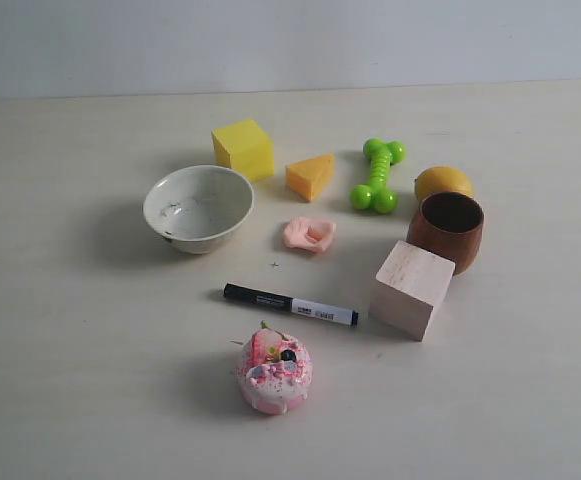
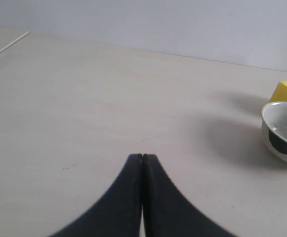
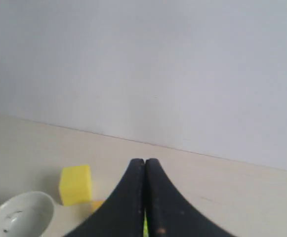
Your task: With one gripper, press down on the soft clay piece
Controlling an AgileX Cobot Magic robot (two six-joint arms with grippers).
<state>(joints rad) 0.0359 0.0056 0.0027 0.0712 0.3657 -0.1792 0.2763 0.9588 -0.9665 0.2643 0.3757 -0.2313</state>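
The soft clay piece (image 1: 309,234), a small salmon-pink lump, lies on the table in the exterior view, between the orange wedge (image 1: 311,176) and the black marker (image 1: 290,304). Neither arm shows in the exterior view. In the left wrist view my left gripper (image 2: 142,156) is shut with nothing between its dark fingers, over bare table beside the white bowl (image 2: 281,132). In the right wrist view my right gripper (image 3: 144,161) is shut and empty, raised above the table. The clay is hidden in both wrist views.
A white bowl (image 1: 198,207), a yellow cube (image 1: 242,148), a green dumbbell toy (image 1: 377,174), a lemon (image 1: 444,183), a brown wooden cup (image 1: 448,230), a pale wooden block (image 1: 412,289) and a pink-and-white cake toy (image 1: 274,371) surround the clay.
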